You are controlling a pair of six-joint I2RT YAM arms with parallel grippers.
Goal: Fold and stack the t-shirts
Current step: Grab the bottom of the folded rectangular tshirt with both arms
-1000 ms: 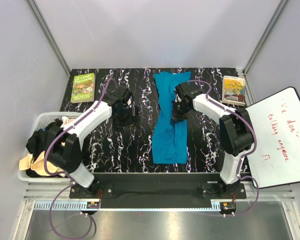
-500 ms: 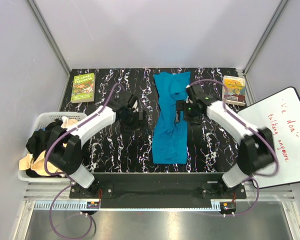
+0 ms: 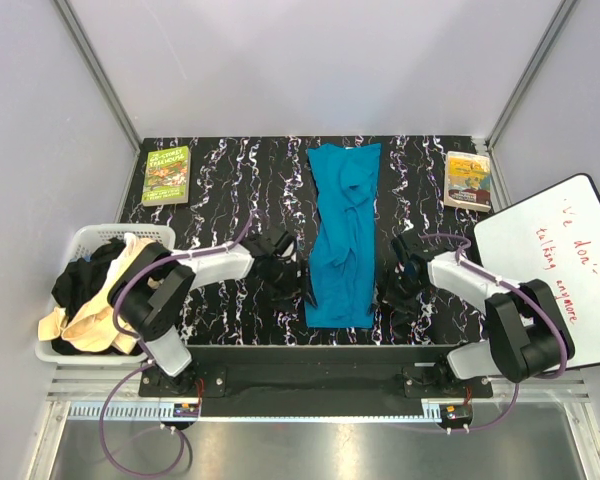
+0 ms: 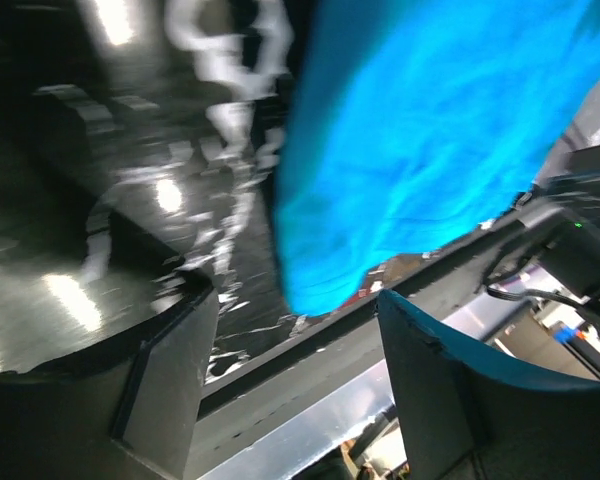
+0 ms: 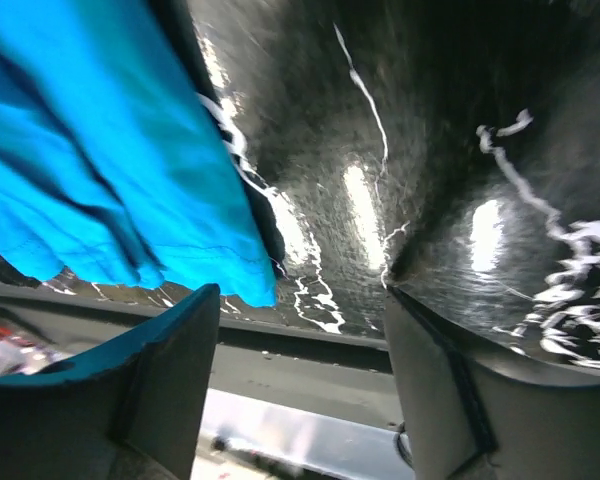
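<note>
A teal t-shirt [image 3: 342,235] lies folded into a long narrow strip down the middle of the table, its near hem [image 3: 338,318] close to the front edge. My left gripper [image 3: 298,283] sits low beside the hem's left corner, open and holding nothing. In the left wrist view the teal corner [image 4: 380,200] lies just beyond the left gripper [image 4: 295,295]. My right gripper [image 3: 390,290] is open beside the hem's right corner. In the right wrist view the right gripper [image 5: 302,290] stands open, with the teal corner [image 5: 180,210] just ahead. A black t-shirt [image 3: 80,280] and a cream one [image 3: 90,322] are heaped in the basket.
A white slatted basket [image 3: 85,235] hangs off the table's left side. A green book [image 3: 166,175] lies at the far left corner and a yellow-beige book [image 3: 468,180] at the far right. A whiteboard [image 3: 550,270] leans at the right edge.
Both arms pulled back from the middle of the shirt to its near corners. The right gripper, shut a second ago, let go and opened; the left swung in from the left.
</note>
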